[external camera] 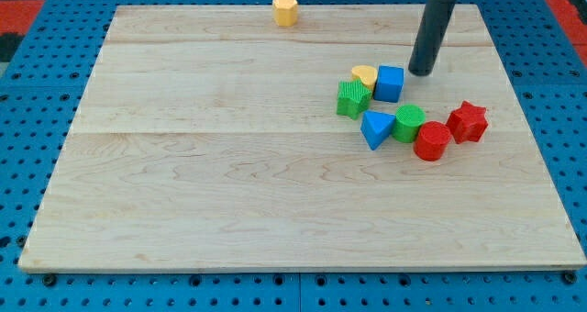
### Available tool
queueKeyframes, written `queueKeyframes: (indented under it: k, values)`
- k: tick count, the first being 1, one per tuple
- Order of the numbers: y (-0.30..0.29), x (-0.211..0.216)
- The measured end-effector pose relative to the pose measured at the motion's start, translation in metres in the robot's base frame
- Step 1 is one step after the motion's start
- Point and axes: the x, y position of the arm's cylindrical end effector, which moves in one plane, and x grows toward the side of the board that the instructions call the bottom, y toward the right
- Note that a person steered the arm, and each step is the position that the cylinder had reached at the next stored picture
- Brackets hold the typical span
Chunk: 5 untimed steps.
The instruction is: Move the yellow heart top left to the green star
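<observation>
The yellow heart (363,74) lies right of the board's centre, wedged between the green star (352,98) just below-left of it and the blue cube (390,83) to its right. It touches both. My tip (420,72) stands just to the right of the blue cube, a little apart from it, with the dark rod rising toward the view's top.
A blue triangle (375,128), a green cylinder (408,123), a red cylinder (431,140) and a red star (468,121) cluster below-right of the heart. A yellow hexagon (285,10) sits near the top edge. The wooden board (229,183) lies on a blue pegboard.
</observation>
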Motion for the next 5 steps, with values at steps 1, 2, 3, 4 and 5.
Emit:
queueKeyframes:
  k: [1,2,3,4,5]
  values:
    - [-0.029,-0.041]
    - [-0.071,-0.024]
    - [-0.055,-0.007]
    - [-0.033,0.013]
    - [-0.063,0.023]
